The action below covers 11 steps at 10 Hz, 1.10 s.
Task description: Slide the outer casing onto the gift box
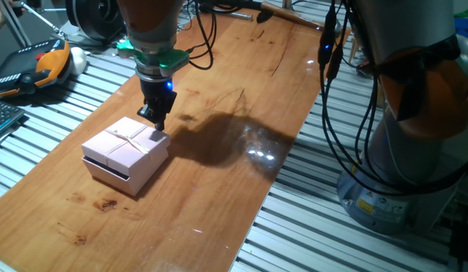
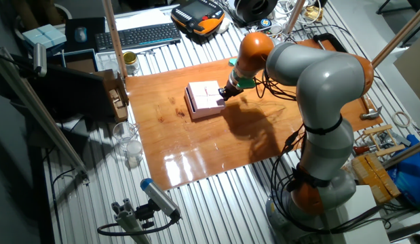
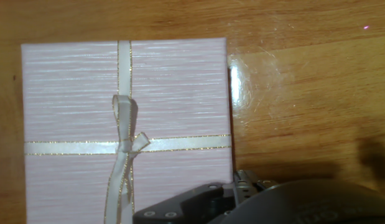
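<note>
The outer casing (image 1: 120, 145) is a pale pink square lid with a thin crossed ribbon and a small bow. It lies flat over the gift box, which shows only as a dark slot and a pink lower edge (image 1: 113, 175) at the front. The tan squares are hidden. My gripper (image 1: 155, 122) stands upright with its fingers close together, its tips touching the casing's far right edge. The other fixed view shows the casing (image 2: 204, 96) and the gripper (image 2: 224, 93) the same way. In the hand view the casing (image 3: 74, 87) fills the left and a fingertip (image 3: 243, 185) sits by its right edge.
The wooden table (image 1: 218, 189) ends at slatted metal on both sides. An orange teach pendant (image 1: 44, 64) lies at the far left. The arm's base (image 1: 400, 166) and hanging cables (image 1: 332, 91) stand at the right. A keyboard (image 2: 138, 35) and glass jars (image 2: 128, 142) lie off the board.
</note>
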### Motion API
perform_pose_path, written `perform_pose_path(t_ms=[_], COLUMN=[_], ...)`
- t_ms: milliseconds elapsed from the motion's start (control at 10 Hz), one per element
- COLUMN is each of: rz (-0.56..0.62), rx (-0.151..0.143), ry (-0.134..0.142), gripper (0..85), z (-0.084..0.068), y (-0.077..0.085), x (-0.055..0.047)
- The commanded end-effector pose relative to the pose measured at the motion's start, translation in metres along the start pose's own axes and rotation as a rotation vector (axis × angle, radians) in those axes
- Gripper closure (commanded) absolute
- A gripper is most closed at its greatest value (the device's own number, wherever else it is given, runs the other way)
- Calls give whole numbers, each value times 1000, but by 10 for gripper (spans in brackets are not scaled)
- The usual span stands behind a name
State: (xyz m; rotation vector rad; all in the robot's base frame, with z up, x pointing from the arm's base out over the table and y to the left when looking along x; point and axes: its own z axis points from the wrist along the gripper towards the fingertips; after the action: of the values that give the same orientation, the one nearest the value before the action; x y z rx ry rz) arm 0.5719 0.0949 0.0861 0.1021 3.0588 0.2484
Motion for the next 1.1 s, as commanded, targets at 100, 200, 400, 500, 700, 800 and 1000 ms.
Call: perform_pose_path(t_ms=[100,200,400,500,700,800,1000], rz=[-8,-27,-86,-110,-123,-126,-114], rx=[0,8,22,25,38,40,42], ry=[4,4,27,31,42,52,44], gripper=[850,850,850,850,850,850,850], z=[0,0,0,0,0,0,0], y=[0,0,0,0,0,0,0], x=[0,0,0,0,0,0,0])
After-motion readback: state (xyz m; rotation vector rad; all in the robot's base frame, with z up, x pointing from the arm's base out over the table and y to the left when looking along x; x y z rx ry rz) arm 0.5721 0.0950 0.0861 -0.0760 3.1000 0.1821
